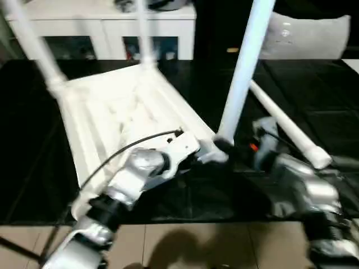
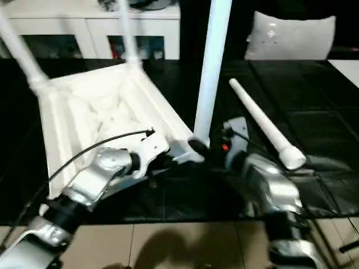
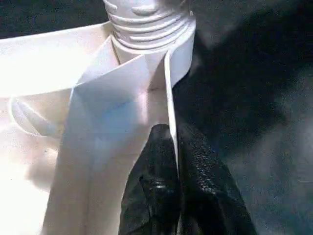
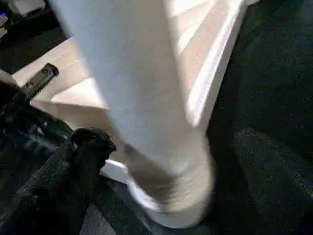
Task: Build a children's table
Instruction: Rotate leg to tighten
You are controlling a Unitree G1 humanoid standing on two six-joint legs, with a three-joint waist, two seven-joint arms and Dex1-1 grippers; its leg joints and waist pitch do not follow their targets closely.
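Observation:
The children's table lies upside down on a black surface, its ribbed white underside (image 1: 112, 106) facing up. Two legs stand in the far corners (image 1: 33, 45) (image 1: 145, 33). A third leg (image 1: 244, 67) stands upright in the near right corner socket. A loose leg (image 1: 286, 129) lies on the surface to the right. My left gripper (image 3: 171, 134) is shut on the table's thin rim just beside that near socket (image 3: 146, 29). My right gripper (image 4: 171, 161) is open, one finger (image 4: 80, 161) on each side of the third leg's base with a gap to it.
A white cabinet with glass doors (image 1: 106, 22) stands behind the table. A grey cushion (image 1: 305, 36) sits at the back right. The black surface's near edge (image 1: 185, 221) borders a tiled floor (image 1: 185, 246). A black cable (image 1: 129, 147) runs over my left forearm.

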